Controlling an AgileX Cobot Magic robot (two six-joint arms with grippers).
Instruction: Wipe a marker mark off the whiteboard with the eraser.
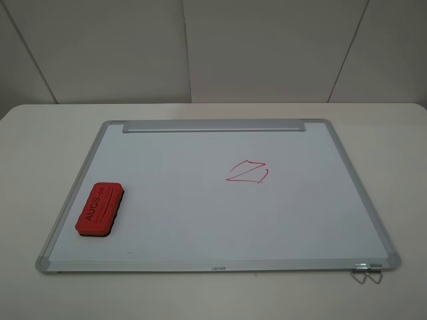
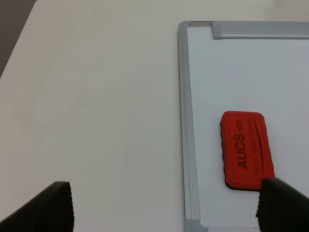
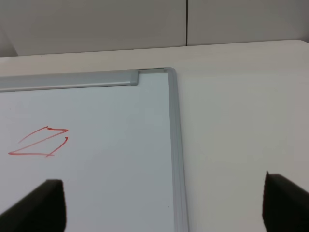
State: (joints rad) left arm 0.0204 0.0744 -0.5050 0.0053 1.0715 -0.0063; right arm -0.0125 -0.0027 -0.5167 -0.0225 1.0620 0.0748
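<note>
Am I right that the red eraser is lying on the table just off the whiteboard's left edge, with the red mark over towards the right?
Not quite: the eraser lies on the whiteboard itself, just inside its left frame, as the exterior high view shows. The marker mark is indeed towards the right.

The eraser (image 2: 247,151) lies flat on the whiteboard (image 2: 212,77), near its silver frame edge. The left gripper (image 2: 166,208) is spread wide, above the bench (image 2: 91,106).
</note>
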